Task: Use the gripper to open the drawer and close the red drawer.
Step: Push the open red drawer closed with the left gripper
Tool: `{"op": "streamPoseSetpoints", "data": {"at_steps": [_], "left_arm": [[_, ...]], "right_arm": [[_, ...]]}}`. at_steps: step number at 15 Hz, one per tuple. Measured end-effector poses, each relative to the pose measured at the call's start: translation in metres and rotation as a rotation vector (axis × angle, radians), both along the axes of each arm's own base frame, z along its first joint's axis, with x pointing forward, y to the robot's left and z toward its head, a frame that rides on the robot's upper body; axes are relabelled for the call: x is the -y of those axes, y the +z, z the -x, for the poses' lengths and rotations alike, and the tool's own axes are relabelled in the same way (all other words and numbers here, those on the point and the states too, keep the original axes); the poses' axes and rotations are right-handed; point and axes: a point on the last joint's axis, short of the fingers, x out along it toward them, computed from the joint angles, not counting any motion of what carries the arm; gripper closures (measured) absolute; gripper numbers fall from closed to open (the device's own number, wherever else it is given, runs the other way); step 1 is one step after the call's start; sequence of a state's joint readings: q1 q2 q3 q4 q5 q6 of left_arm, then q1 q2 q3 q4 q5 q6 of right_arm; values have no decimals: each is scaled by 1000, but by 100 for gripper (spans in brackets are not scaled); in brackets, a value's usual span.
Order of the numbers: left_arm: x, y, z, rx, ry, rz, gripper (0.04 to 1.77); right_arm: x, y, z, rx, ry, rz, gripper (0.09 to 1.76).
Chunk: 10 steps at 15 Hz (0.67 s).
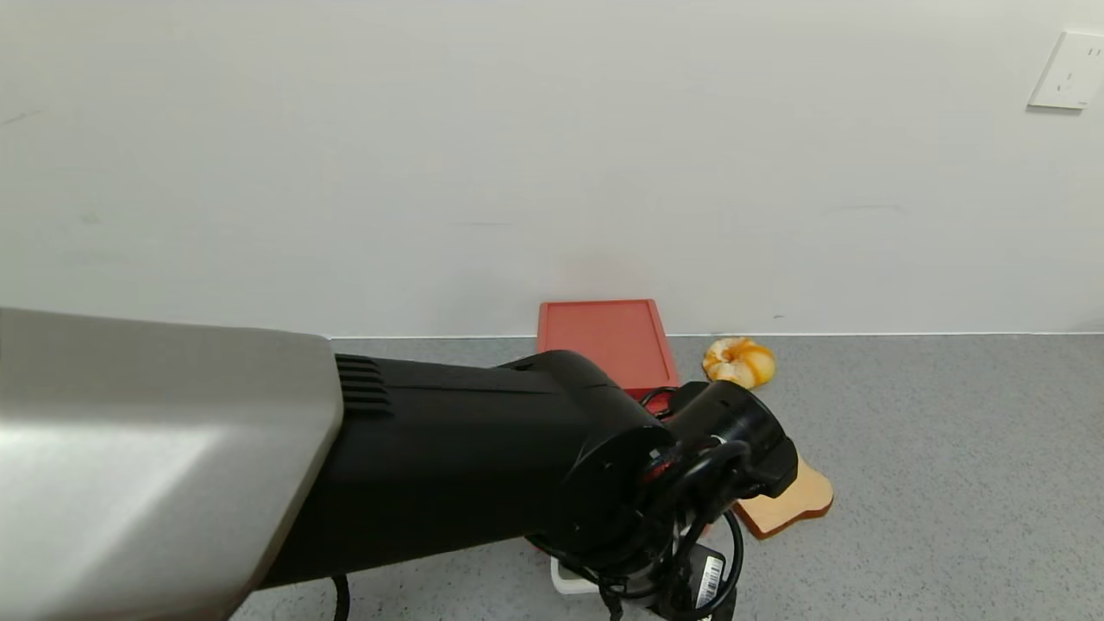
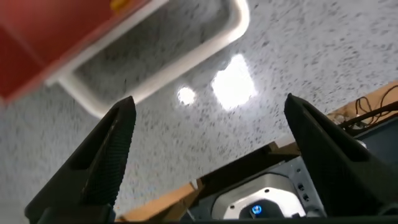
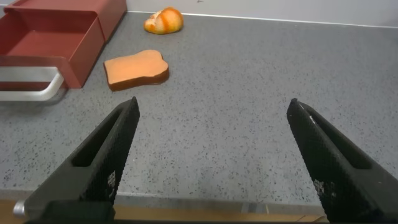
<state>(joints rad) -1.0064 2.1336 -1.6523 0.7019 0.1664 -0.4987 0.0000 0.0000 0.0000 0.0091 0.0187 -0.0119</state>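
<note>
left black gripper [image 2: 205, 149] hovering spread by white loop handle [image 2: 168, 62] | brick-red plastic drawer [image 3: 53, 40] sitting pulled out near table's far edge, ready for pushing shut | right gripper [image 3: 211, 162] idling spread over near edge

Left gripper [image 2: 205, 155] fingers spread wide, bare speckled counter [image 2: 298, 62] between and beyond them. White loop handle [image 2: 161, 62] lies just ahead of the tips, red drawer [image 2: 56, 37] behind it blocking further travel that way.

Right gripper [image 3: 211, 162] also spread, open counter straight ahead (nothing between the fingers). Off to its left side: bread slice [image 3: 135, 68], pulled-out drawer tray, and an orange pastry [image 3: 164, 20] further back
</note>
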Motion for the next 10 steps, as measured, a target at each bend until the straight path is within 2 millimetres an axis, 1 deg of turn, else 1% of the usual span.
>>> {"op": "streamPoseSetpoints", "data": {"at_steps": [2,5,10], "left_arm": [[1,-1,0,21,-27,22,9],[1,-4,-2,4,-21,31,9],[2,-11,-8,-10,34,62,9]], "right_arm": [[0,0,0,0,0,0,10],[0,0,0,0,0,0,10],[0,0,0,0,0,0,10]]}}
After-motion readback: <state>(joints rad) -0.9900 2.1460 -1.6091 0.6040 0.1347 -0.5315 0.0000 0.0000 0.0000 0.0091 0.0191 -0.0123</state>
